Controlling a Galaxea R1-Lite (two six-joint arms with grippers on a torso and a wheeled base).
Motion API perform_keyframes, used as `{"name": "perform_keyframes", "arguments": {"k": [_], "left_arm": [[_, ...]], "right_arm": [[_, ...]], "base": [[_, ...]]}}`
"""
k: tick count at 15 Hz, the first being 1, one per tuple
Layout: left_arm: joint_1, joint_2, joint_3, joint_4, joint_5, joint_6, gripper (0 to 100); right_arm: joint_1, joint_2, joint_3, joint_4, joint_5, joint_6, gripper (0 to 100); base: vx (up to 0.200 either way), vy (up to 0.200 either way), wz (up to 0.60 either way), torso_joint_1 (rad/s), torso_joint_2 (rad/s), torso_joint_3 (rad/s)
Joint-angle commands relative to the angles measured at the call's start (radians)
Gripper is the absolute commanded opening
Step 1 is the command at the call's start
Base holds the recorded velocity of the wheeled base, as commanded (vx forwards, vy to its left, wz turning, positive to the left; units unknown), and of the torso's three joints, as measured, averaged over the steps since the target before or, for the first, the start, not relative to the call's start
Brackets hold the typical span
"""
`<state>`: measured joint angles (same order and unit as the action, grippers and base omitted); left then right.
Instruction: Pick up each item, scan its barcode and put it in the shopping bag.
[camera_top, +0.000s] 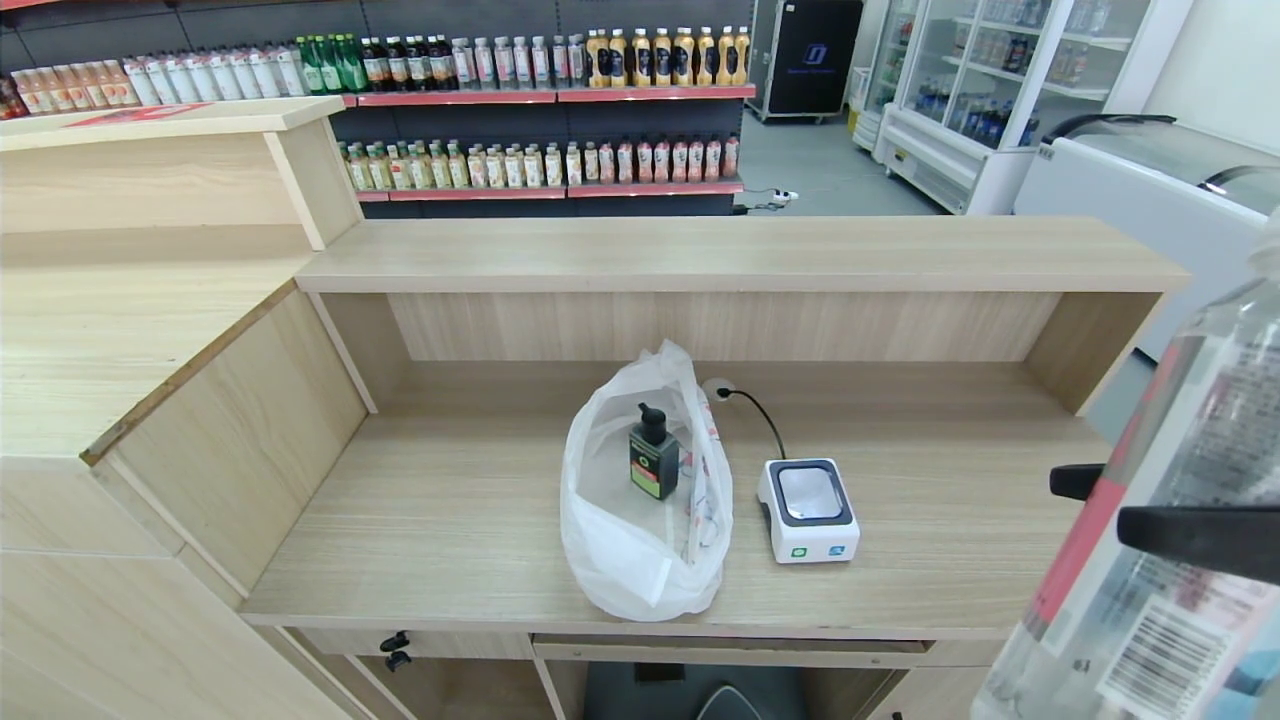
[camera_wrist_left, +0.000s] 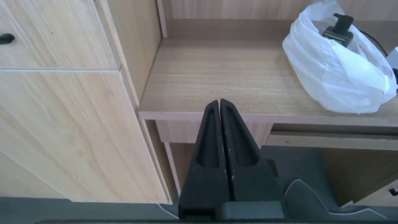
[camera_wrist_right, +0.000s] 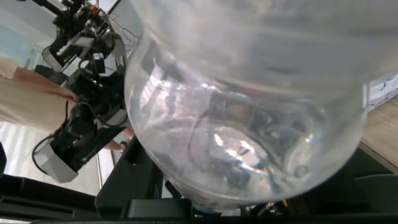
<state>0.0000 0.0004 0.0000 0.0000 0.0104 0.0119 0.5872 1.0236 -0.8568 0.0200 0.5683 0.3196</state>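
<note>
A white plastic shopping bag (camera_top: 640, 545) stands open on the wooden counter (camera_top: 450, 520), with a dark green pump bottle (camera_top: 653, 455) upright inside it. Just right of the bag sits the white barcode scanner (camera_top: 808, 508), window facing up. At the far right, close to the head camera, my right gripper (camera_top: 1105, 503) is shut on a clear plastic bottle (camera_top: 1190, 560) with a red-and-white label and a barcode low down; its clear base (camera_wrist_right: 249, 93) is seen close up. My left gripper (camera_wrist_left: 220, 106) is shut and empty, in front of and above the counter's front left edge, far from the bag (camera_wrist_left: 339, 62).
A raised ledge (camera_top: 740, 255) overhangs the back of the counter, and a wooden side wall (camera_top: 240, 430) bounds it on the left. A black cable (camera_top: 760, 410) runs from the scanner to the back. Drink shelves (camera_top: 540, 95) and fridges (camera_top: 1000, 90) stand beyond.
</note>
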Motion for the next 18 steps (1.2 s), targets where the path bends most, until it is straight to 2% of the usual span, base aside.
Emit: {"name": "perform_keyframes", "arguments": {"k": [1,10,13,18], "left_arm": [[0.0,0.0,0.0,0.0,0.0,0.0,0],[0.0,0.0,0.0,0.0,0.0,0.0,0],[0.0,0.0,0.0,0.0,0.0,0.0,0],[0.0,0.0,0.0,0.0,0.0,0.0,0]], "right_arm": [[-0.004,-0.01,0.002,0.003,0.002,-0.001,0],[-0.05,-0.066,0.027,0.051,0.004,-0.017,0],[-0.078,-0.08,0.028,0.12,0.004,-0.065,0],[-0.078,-0.085,0.028,0.121,0.004,-0.063,0]], "base": [[0.0,0.0,0.0,0.0,0.0,0.0],[0.0,0.0,0.0,0.0,0.0,0.0],[0.0,0.0,0.0,0.0,0.0,0.0],[0.0,0.0,0.0,0.0,0.0,0.0]]}}
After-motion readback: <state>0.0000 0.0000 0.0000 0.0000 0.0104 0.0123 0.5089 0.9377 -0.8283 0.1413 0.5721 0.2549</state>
